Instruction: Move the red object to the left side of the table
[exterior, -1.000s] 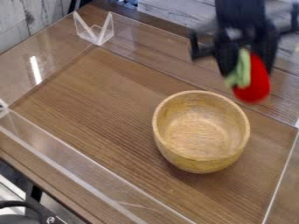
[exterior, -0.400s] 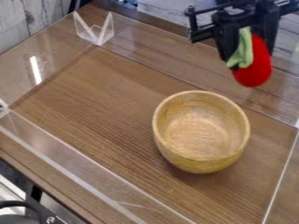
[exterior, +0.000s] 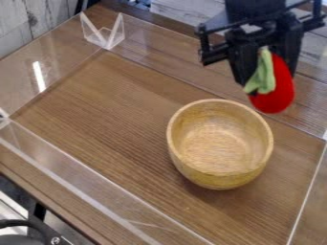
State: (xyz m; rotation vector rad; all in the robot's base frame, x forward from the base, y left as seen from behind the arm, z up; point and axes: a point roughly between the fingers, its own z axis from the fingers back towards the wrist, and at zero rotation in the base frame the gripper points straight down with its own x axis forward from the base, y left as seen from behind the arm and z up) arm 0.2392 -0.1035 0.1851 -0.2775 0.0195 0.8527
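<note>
Fingers of the black end effector [exterior: 265, 67] pinch the red object [exterior: 273, 84] from above, one dark finger running down its left side while the fruit hangs clear of the counter [exterior: 115, 115]. Against the earlier views, the end effector has shifted a little to the left in the picture and now sits slightly lower than it did a moment before, though higher than in the oldest view; the fruit has come with it, and its dark frame shows more fully at the top edge. The wooden bowl [exterior: 221, 142] has not moved.

The fruit hangs at the far right of the scene, above the counter just beyond the bowl's far rim and not touching it. The bowl stands upright on the right half of the counter, its inside bare. Left of it the wood-grain surface runs open all the way to the clear acrylic wall [exterior: 52, 153] along the near-left edge, with another clear wall along the far-left side. A small clear folded stand [exterior: 102, 31] sits near the far-left corner, well apart from the bowl.

The red object is small, rounded and matte, much smaller than the bowl, with a green leafy strip [exterior: 263, 69] running up its left side beside the dark finger.
</note>
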